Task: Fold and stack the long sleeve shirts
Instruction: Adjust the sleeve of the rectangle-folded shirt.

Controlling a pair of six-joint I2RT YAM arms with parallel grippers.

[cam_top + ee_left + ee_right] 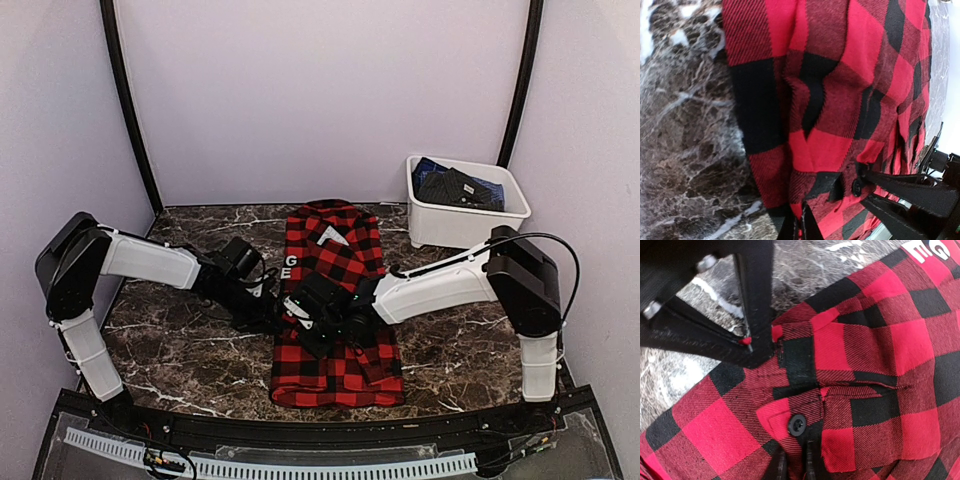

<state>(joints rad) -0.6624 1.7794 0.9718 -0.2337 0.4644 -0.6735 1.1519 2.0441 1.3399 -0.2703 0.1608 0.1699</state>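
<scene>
At the table's middle: the flannel shirt [338, 365] lies flat, folded into a long strip, collar at the far end.
Left gripper [270, 303]: at the shirt's left edge, jaws pinching a bit of red cloth.
Right gripper [303, 320]: just beside the left one, jaws nearly together on a fold near a button [797, 424].
Marble table [170, 350]: under the shirt.
White tub [465, 228]: far right, well apart, dark clothes [455, 188] inside.

Matt woven flannel shirt [340, 372]; glossy marble-look table [170, 350]; smooth white plastic tub [450, 230].

Shirt [340, 370] on table [170, 350] centre, tub [450, 228] behind right, clothes [455, 188] in tub.
</scene>
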